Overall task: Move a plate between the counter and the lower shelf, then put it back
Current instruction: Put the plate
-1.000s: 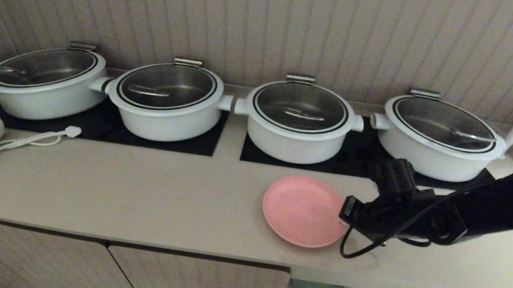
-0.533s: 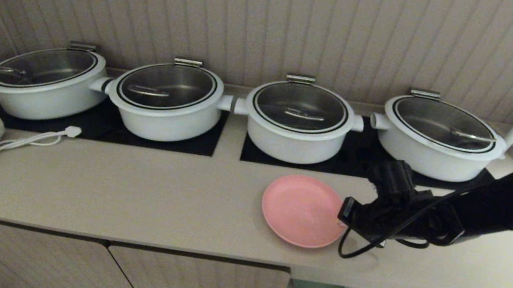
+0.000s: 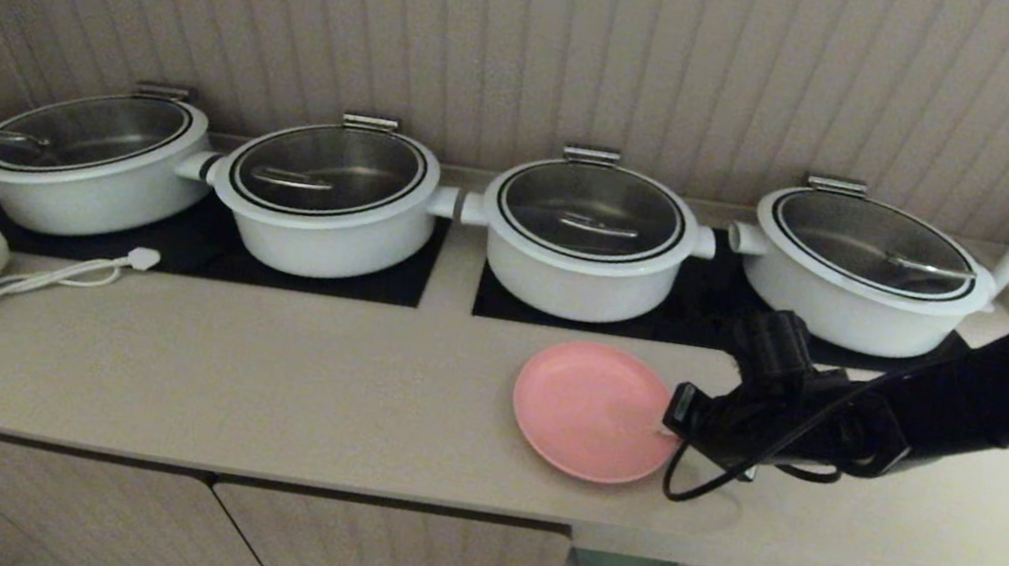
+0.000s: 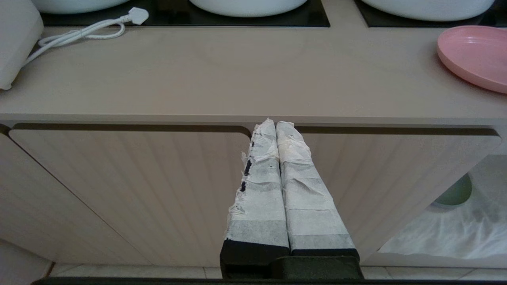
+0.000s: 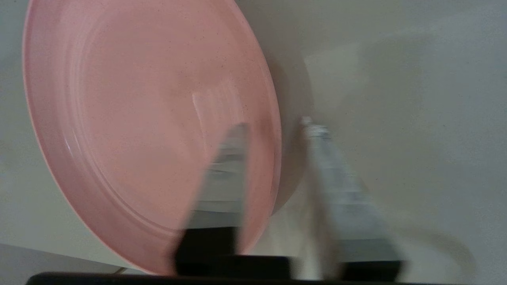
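Right gripper [image 5: 273, 126] parted astride plate [image 3: 595, 412] rim on counter [image 3: 253, 386]: one finger over, one outside. Left gripper [image 4: 276, 124] shut, parked below counter edge.

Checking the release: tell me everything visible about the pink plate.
The plate is round, shallow, matte salmon-pink with a low rim, empty and apparently intact. It lies flat on the counter, before the third pot. The right gripper straddles its right rim, fingers apart: one above the plate, one outside.
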